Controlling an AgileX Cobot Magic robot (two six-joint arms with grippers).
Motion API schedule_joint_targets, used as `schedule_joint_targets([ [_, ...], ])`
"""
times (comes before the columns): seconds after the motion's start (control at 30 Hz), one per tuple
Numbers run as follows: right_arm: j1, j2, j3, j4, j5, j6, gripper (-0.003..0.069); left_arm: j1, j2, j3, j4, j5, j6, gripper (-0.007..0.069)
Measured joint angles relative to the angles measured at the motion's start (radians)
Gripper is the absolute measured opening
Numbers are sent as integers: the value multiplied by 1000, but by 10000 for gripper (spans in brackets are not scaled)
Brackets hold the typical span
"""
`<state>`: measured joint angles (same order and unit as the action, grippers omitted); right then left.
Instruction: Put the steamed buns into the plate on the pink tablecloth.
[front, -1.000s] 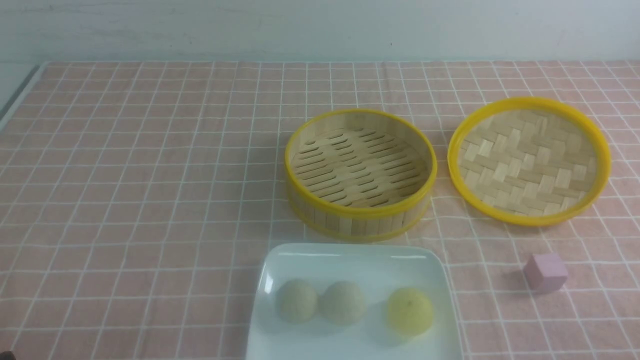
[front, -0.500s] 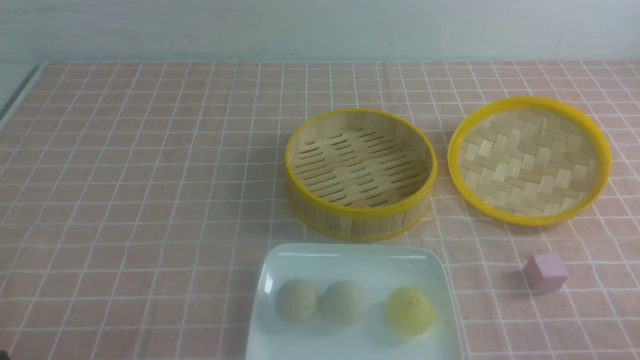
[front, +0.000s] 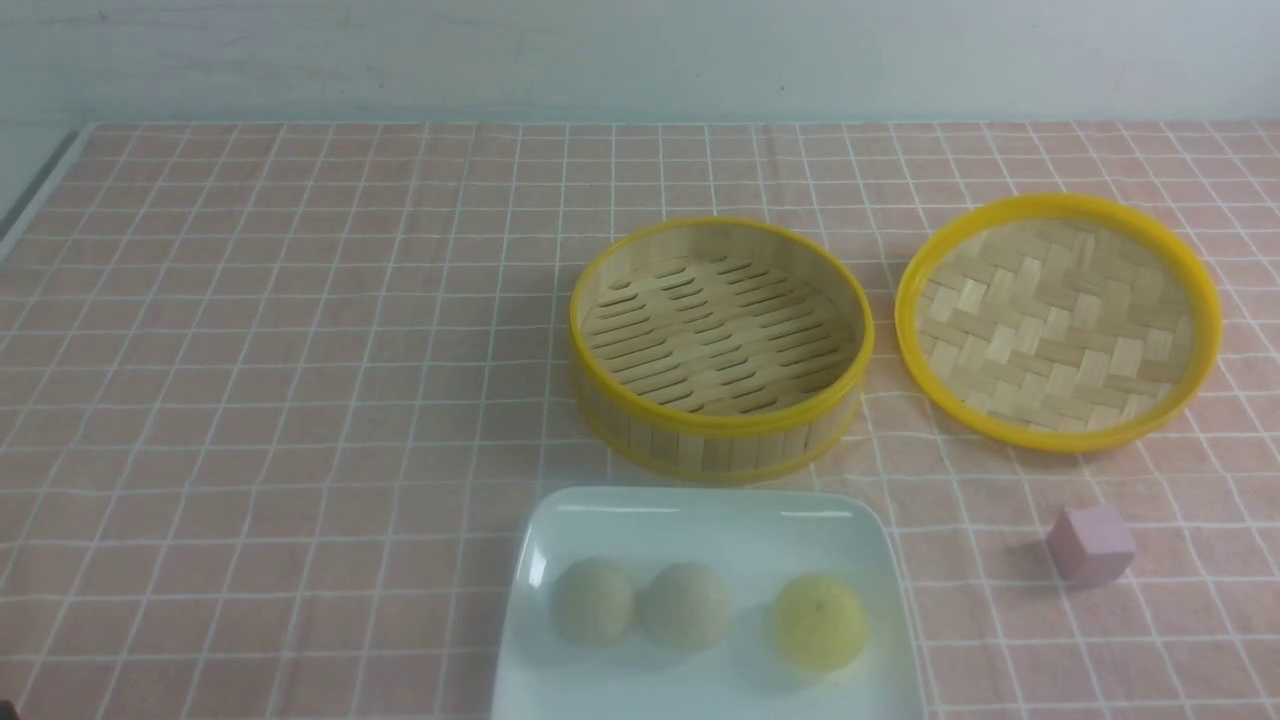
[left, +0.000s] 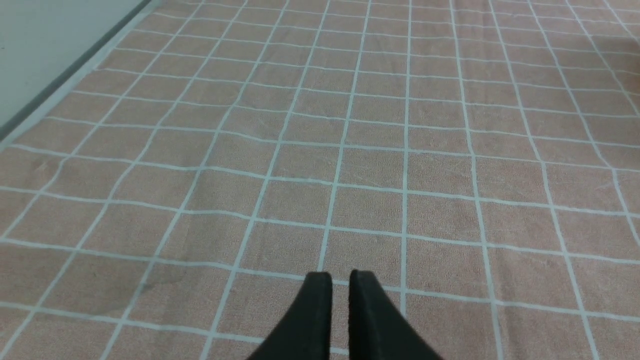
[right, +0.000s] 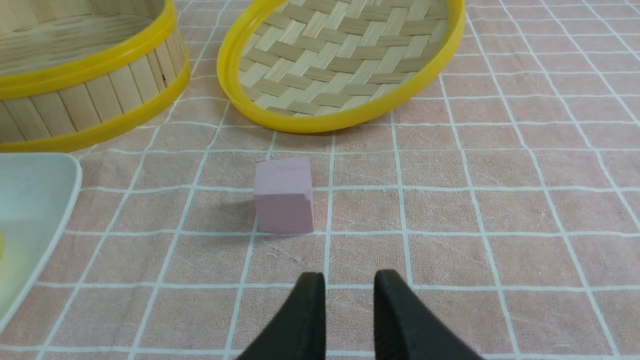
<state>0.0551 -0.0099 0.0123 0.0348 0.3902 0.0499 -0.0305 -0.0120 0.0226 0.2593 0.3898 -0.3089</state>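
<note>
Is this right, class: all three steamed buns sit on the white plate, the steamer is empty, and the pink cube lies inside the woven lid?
Not quite. The pink cube is not inside the woven lid; it lies on the pink tablecloth, apart from the lid, as the front view shows. The rest holds: the three steamed buns sit on the white plate, and the steamer is empty.

Two beige steamed buns (front: 640, 602) and a yellow-green one sit on the white plate (front: 700, 520), pink tablecloth (front: 300, 350) beneath.
</note>
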Motion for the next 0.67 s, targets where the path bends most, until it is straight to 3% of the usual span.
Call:
schedule_joint_targets([
  [0.67, 0, 0, 0, 0, 0, 0, 202, 0, 0, 0, 0, -1, 0, 108],
])
